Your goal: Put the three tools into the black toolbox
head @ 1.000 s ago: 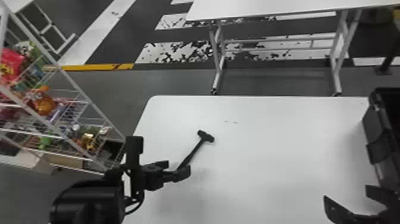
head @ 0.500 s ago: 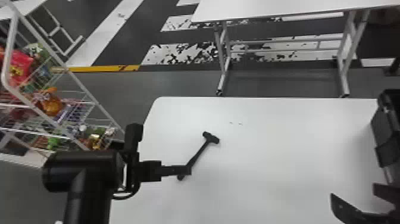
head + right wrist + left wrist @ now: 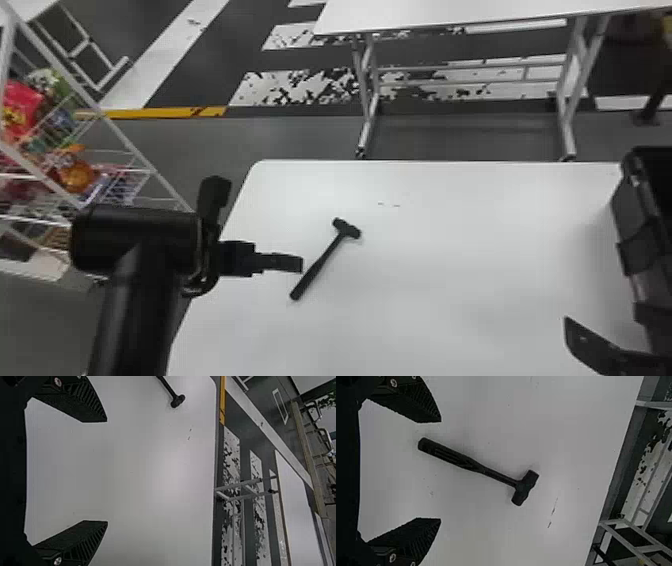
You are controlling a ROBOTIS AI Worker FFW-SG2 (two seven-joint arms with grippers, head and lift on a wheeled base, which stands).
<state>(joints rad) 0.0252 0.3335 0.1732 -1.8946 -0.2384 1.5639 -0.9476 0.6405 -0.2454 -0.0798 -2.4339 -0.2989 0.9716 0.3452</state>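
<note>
A black hammer (image 3: pixel 320 260) lies on the white table in the head view, its head pointing away. My left gripper (image 3: pixel 300 264) is just left of the handle, over the table. In the left wrist view, my left gripper (image 3: pixel 441 470) stands open, with the hammer (image 3: pixel 466 462) lying beyond the fingertips. My right gripper (image 3: pixel 600 350) is at the lower right, in front of the black toolbox (image 3: pixel 635 240). The right wrist view has my right gripper (image 3: pixel 107 471) open with nothing between its fingers, and the hammer (image 3: pixel 172 394) farther off.
The white table (image 3: pixel 450 300) spans the work area, with the toolbox along its right edge. A wire rack (image 3: pixel 135 150) of colourful packets stands at the left, close to my left arm. Another white table (image 3: pixel 450 15) stands farther back.
In the head view, my left arm's forearm has swung more upright, and its fingertips, earlier over the handle's lower end, are now left of it. The toolbox and hammer are in about the same place in view.
</note>
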